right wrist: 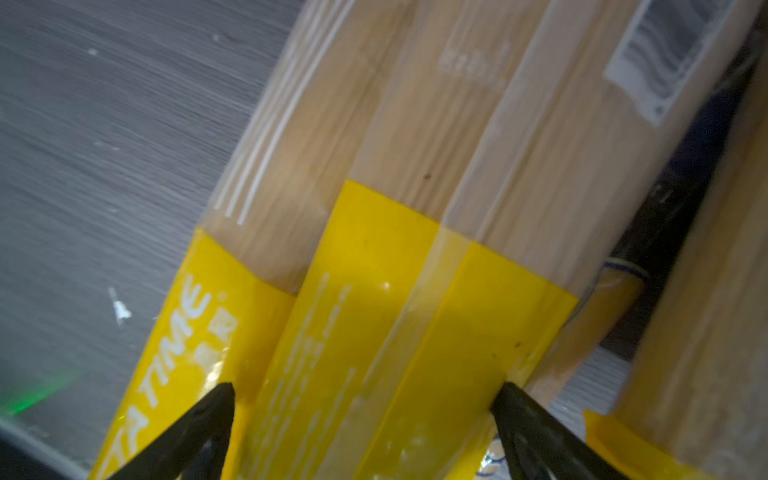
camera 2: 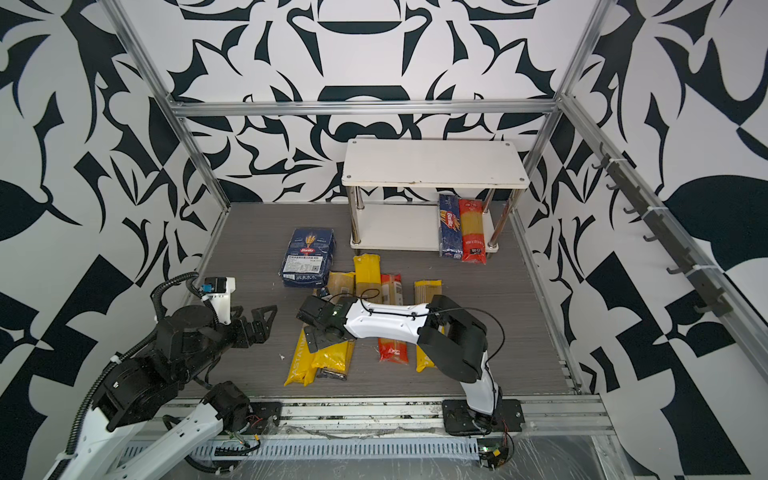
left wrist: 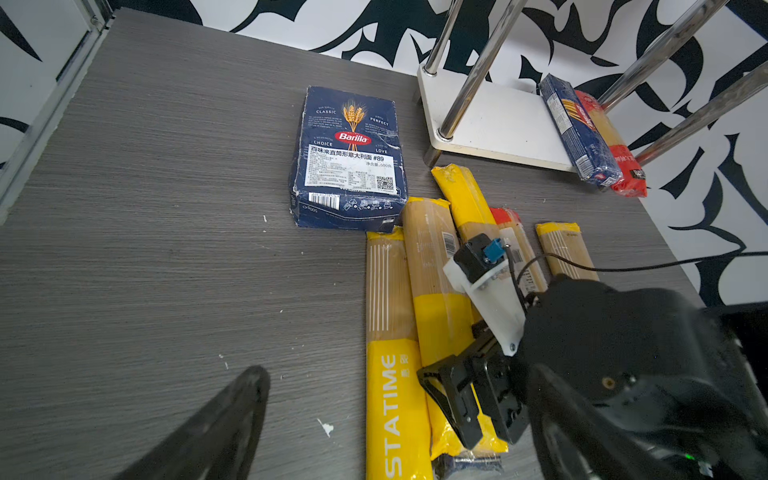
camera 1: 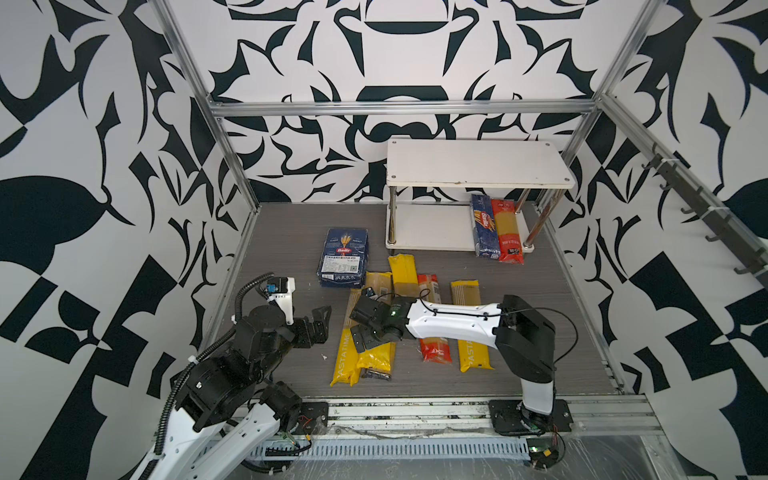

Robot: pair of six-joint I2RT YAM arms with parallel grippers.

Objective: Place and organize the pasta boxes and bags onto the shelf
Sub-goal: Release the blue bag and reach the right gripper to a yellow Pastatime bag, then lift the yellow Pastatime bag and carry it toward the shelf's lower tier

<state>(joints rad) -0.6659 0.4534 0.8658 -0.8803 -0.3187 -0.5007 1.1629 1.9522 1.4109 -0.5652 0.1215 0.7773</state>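
Note:
The shelf stands at the back right. On its lower board lie a narrow navy pasta box and a red-ended bag. The wide navy pasta box lies flat on the table. In front of it lie several bags: a PASTATIME bag, a second yellow bag, a third yellow one, a red one and another yellow one. My right gripper is open, low over the second yellow bag, one fingertip at each of its edges. My left gripper is open and empty, left of the bags.
The table is a grey wood-grain board inside an aluminium frame with patterned walls. The right arm stretches across the red and yellow bags. Small white flecks lie on the table left of the PASTATIME bag.

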